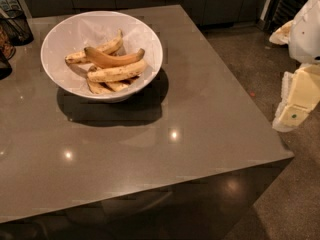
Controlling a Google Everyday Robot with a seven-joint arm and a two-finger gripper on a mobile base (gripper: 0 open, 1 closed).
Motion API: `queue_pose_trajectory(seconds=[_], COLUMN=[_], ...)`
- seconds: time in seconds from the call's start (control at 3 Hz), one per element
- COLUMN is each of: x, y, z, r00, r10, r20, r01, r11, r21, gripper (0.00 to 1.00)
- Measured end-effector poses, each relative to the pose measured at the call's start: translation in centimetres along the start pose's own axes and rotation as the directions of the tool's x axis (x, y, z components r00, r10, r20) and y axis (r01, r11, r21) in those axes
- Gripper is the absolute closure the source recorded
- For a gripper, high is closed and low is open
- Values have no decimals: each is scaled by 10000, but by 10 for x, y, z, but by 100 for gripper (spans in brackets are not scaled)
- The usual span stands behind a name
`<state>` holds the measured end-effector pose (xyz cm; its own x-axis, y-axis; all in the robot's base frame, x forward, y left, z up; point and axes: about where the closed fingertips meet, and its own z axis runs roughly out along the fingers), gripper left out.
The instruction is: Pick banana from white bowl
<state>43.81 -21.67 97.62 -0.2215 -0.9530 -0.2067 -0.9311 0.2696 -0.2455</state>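
The banana [117, 72] is lying across the middle of the white bowl [60, 39], resting on a couple of others, with a darker curved banana [112, 59] touching its far side. The bowl is sitting at the back left of the bench [210, 114]. The gripper [296, 104] is hanging well off to the right, past the bench edge; it is open. I'm guessing the fruit is light, soft and easily bruised, so I'd be taking it gently across its thick, exposed middle.

bowl [75, 31] open above, jaws right of table [210, 109]
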Motion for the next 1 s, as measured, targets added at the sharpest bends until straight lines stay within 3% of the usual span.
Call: queue_pose_trajectory(seconds=[0.33, 0.67, 1.0], x=[0, -37, -81], y=[0, -8, -18], z=[0, 2, 4], r00=[10000, 9912, 9608], r10=[-7, -1285, -2722], r20=[2, 305, 532], r01=[7, 1288, 2730], r11=[10000, 9917, 9620], r21=[0, -62, -89], gripper=[0, 0, 0])
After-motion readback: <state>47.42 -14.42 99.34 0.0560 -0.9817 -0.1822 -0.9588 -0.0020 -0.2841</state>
